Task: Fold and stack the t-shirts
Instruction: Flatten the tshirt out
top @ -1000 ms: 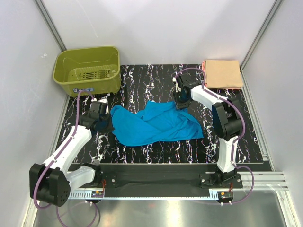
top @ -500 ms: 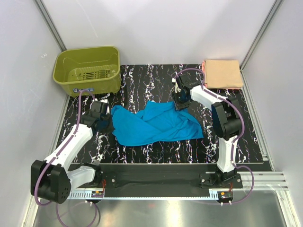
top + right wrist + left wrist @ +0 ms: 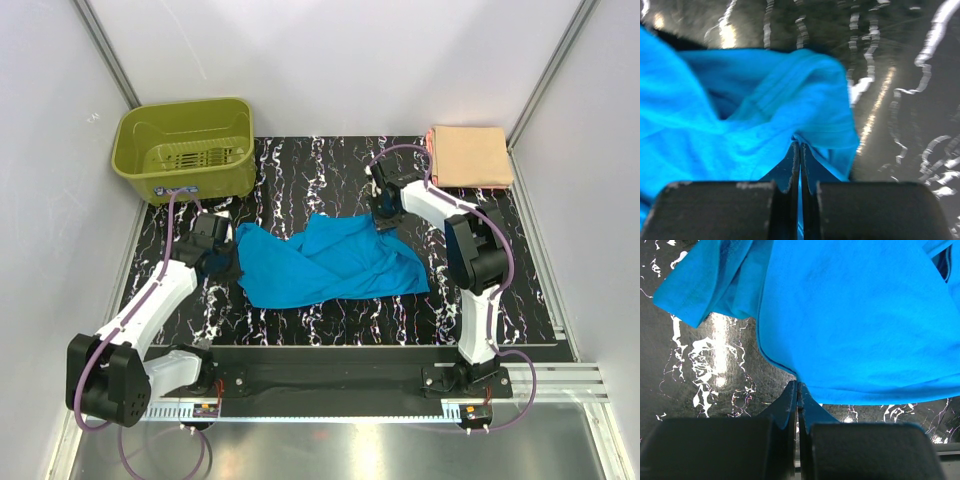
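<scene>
A turquoise-blue t-shirt lies crumpled across the middle of the black marbled mat. My left gripper is shut on its left hem; in the left wrist view the hem runs into the closed jaws of that gripper. My right gripper is shut on the shirt's far right edge, and the right wrist view shows bunched cloth pinched at the tips of the gripper. A peach-orange t-shirt lies folded at the back right corner.
An olive-green plastic basket stands at the back left corner. The black marbled mat is ringed by white walls and aluminium posts. The arms' base rail runs along the near edge.
My right gripper has closed on the shirt's far right edge, where it stood part open before. The left gripper has stayed about where it was.
</scene>
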You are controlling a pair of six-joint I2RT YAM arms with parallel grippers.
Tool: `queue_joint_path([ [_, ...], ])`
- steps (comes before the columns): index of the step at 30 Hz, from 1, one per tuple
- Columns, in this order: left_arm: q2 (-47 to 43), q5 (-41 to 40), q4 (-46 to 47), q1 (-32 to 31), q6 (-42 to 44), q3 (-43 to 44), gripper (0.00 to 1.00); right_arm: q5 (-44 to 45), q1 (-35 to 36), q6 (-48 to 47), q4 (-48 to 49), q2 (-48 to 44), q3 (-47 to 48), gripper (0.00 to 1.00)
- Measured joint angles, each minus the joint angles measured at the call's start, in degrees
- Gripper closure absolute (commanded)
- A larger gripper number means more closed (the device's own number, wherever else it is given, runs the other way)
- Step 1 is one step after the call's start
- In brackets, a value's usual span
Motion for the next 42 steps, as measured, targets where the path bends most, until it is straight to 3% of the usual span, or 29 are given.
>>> queue_joint_path([
  [7, -0.6, -0.8, -1.3, 0.0, -1.2, 0.1, 1.0, 8.6, -0.6, 5.3, -3.4, -4.6, 0.2, 1.0],
  [17, -3.4, -4.5, -6.8, 1.6, -5.3, 7.8, 1.0, 17.7, -2.2, 17.4, -6.2, -35.1, -5.6, 1.0],
  [22, -3.8, -4.7, -7.7, 4.4, -7.2, 15.8, 1.0, 22.6, -4.3, 18.1, -4.0, -42.6, -5.7, 1.0],
  [29, -0.5, -4.1, -7.6, 6.6, -8.2, 30.1, 1.0, 24.7, -9.2, 13.0, 3.4, -45.1, -2.4, 1.0],
  [35, 4.0, -2.9, -7.2, 9.7, -8.3, 39.5, 1.0, 25.5, -9.8, 4.7, 15.2, -46.7, -0.5, 1.0],
  [42, 11.6, 0.0, -5.0, 12.9, -9.4, 51.1, 1.0, 24.0, -10.9, -1.7, 24.7, -40.1, 9.2, 1.0],
])
